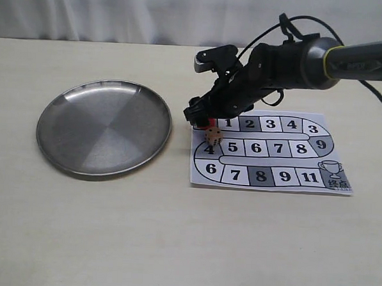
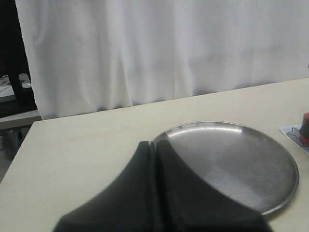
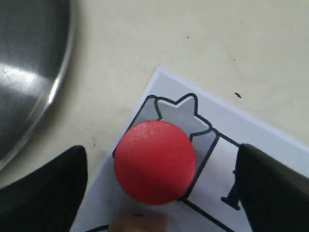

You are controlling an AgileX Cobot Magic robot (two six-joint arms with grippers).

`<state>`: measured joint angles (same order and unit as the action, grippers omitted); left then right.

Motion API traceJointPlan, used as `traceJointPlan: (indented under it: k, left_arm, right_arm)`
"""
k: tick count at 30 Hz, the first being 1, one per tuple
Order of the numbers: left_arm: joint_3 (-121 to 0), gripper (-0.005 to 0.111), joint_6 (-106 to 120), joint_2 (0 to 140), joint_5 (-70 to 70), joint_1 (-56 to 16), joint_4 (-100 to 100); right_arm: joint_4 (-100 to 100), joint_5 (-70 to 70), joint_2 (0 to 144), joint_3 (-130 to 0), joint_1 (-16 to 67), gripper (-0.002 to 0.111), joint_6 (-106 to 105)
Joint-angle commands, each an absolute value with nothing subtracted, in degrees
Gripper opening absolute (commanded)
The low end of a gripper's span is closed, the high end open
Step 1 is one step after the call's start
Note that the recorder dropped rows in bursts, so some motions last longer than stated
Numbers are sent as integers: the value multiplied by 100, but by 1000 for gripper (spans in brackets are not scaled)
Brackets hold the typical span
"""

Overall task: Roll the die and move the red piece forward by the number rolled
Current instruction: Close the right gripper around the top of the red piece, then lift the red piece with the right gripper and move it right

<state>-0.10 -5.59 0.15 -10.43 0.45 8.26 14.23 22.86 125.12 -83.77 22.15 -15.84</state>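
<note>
The die [image 1: 212, 138] lies on the board [image 1: 277, 147] just beside the red piece [image 3: 154, 162], so we judge the roll done. The right claw [image 3: 157, 181] stands apart around the piece on the start square; moving it is left. The left claw [image 2: 155, 162] is together.

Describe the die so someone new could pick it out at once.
Look right of the round metal plate to the paper board with numbered squares. At the board's left end, beside the 4 square, sits the die. It is a tiny beige cube with dark pips, while the red piece just beyond it is round.
</note>
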Motion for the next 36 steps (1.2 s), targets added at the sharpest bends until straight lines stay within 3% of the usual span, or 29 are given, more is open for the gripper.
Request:
traceJointPlan:
  k: [1,5,11,16,25,36]
  left_arm:
    - [0,0,-564,0,-993,-3,828]
    - [0,0,-564,0,-993,-3,828]
    - [0,0,-564,0,-993,-3,828]
    - [0,0,-564,0,-993,-3,828]
    - [0,0,-564,0,-993,-3,828]
    - [0,0,-564,0,-993,-3,828]
  right_arm:
    - [1455,2057,12561,-8405,2211,62,-1690]
    - [1455,1870,12561,-8405,2211,33,-1690]
    - [1455,1870,12561,-8405,2211,5,-1671]
    - [1479,1944,12506,-8405,2211,5,-1558]
    - [770,1962,11039,-8430,2147,5,-1569]
    - [659,2542,12568,-8430,1850,5,-1536]
